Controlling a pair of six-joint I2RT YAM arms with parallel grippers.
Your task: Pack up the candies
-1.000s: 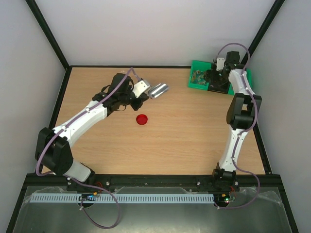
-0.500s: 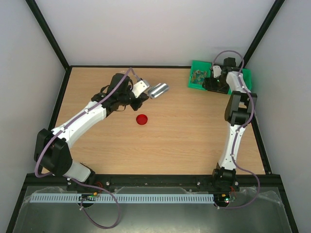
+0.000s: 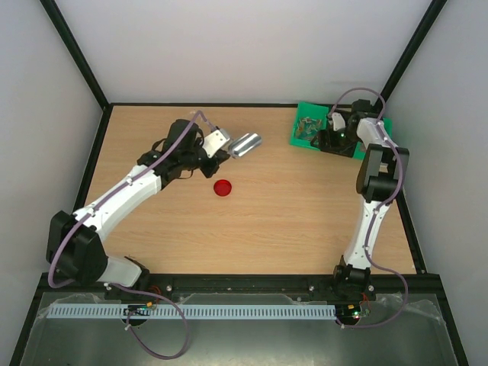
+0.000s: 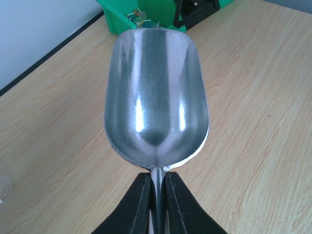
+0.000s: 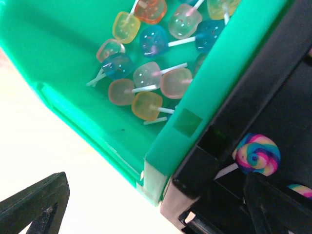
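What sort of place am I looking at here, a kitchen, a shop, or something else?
Most likely a robotics lab test cell: a wooden table boxed in by plain white panels, a left arm and right arm bolted at its near edge, and props such as a green bin of candies and a metal scoop.

Scoop handle: on my left wrist camera, the silver scoop (image 4: 156,92) sends its handle between the left gripper (image 4: 157,204) fingers and out of frame.
Green bin: (image 4: 146,9) cut off at the far edge there.
Candies: (image 3: 308,126) too small for me to count from above.
Right gripper: (image 5: 156,195) both fingers cropped on its wrist camera.
Clear object: (image 4: 2,185) only a sliver at the left edge; I cannot identify it.
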